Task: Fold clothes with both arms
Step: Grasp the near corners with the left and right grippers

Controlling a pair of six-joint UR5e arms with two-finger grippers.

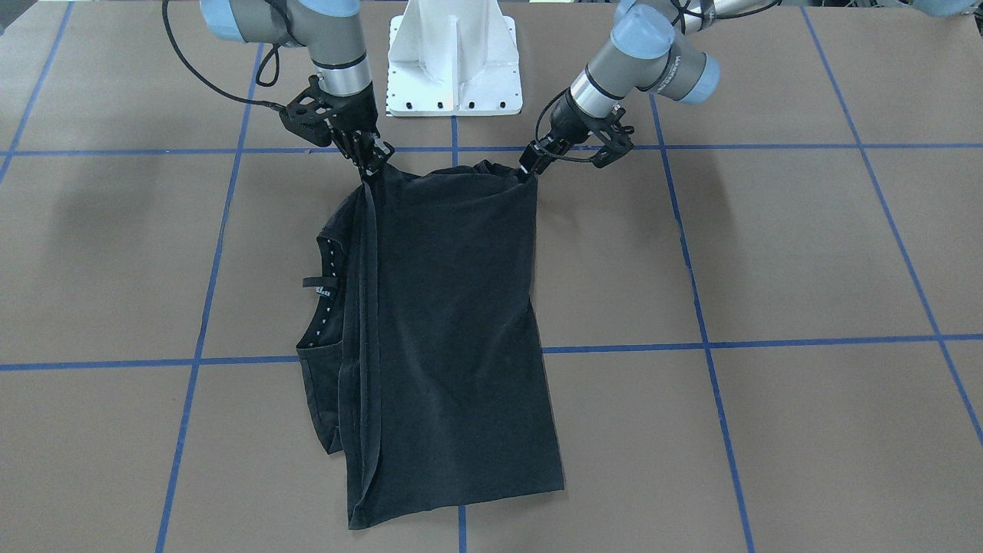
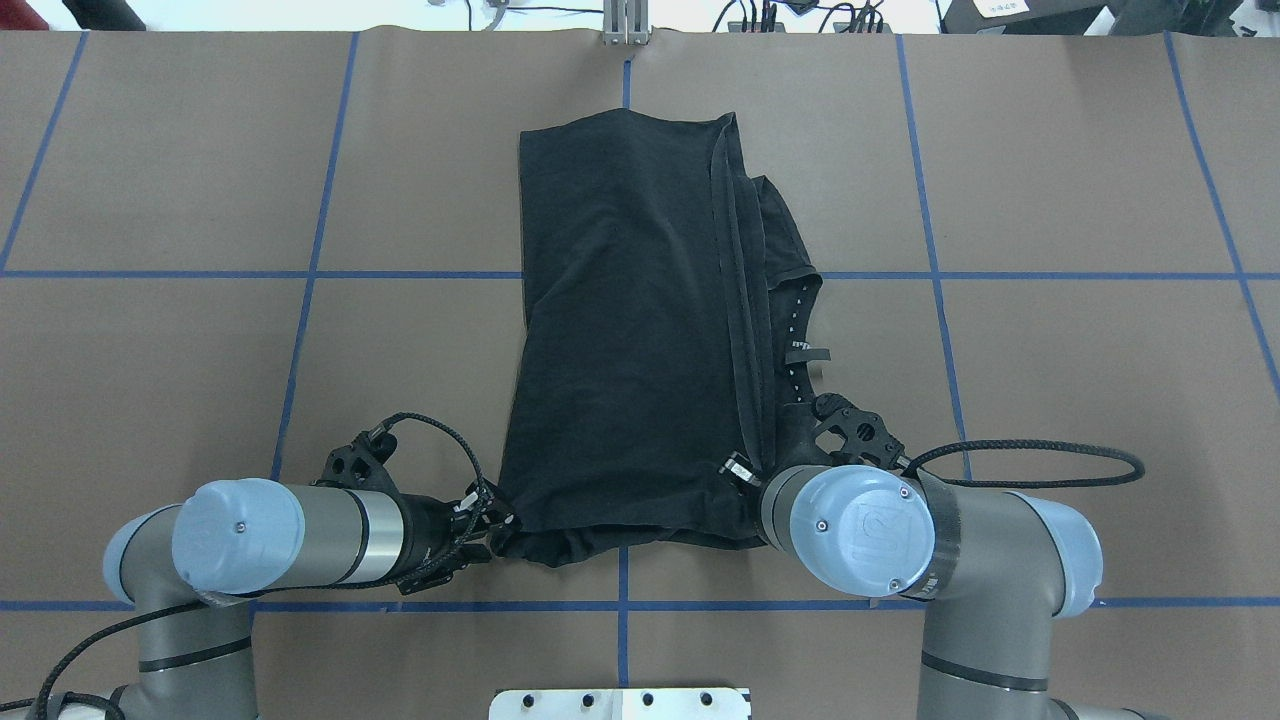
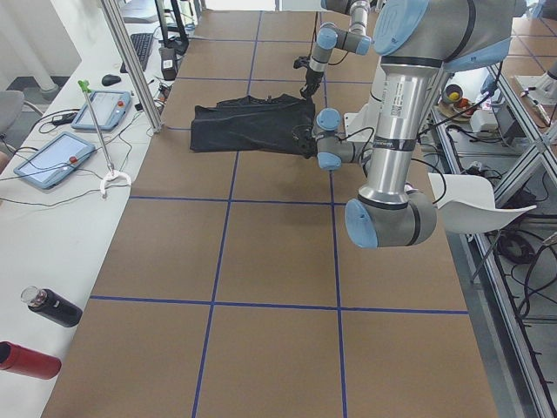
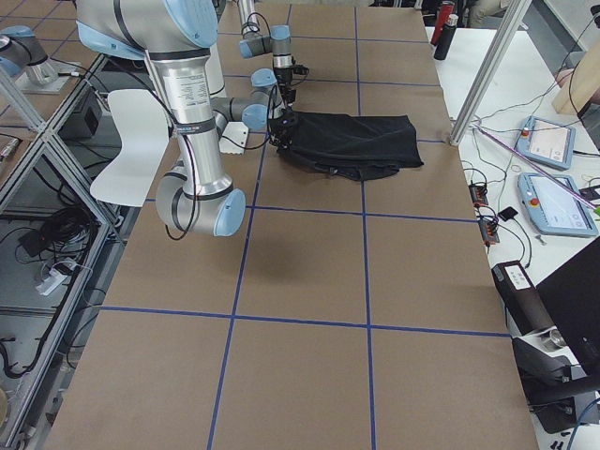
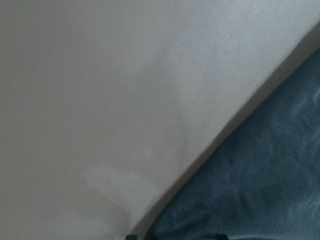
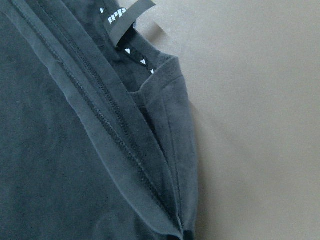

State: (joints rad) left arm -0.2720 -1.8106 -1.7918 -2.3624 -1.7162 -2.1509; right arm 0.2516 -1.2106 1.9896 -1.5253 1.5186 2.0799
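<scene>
The T-shirt (image 1: 453,322) lies in the centre of the front-facing view, doubled lengthwise into a long black panel. Stacked hem edges run down its left side. The collar and neck label (image 1: 322,290) project from under the fold at centre left. No chest graphic is visible.

The top edge of the panel sags slightly between its two corners.
- The right gripper (image 1: 372,163) is at the upper-left corner of the panel, with jaws pinched on the hem stack. The right wrist view shows the layers converging at its bottom edge.
- The left gripper (image 1: 528,170) is at the upper-right corner, still closing on the cloth.

Handling, by judgement: the fabric is light, limp and without stiffness. It will drape from any grip point, and the layers can slide over each other. Grip through all layers at the corners; the stitched hem gives the firmest purchase. Move both arms together to keep the held edge taut.

The table (image 1: 768,253) is brown and gridded with blue tape lines (image 1: 699,307). The white pedestal base (image 1: 453,61) stands at top centre.
</scene>
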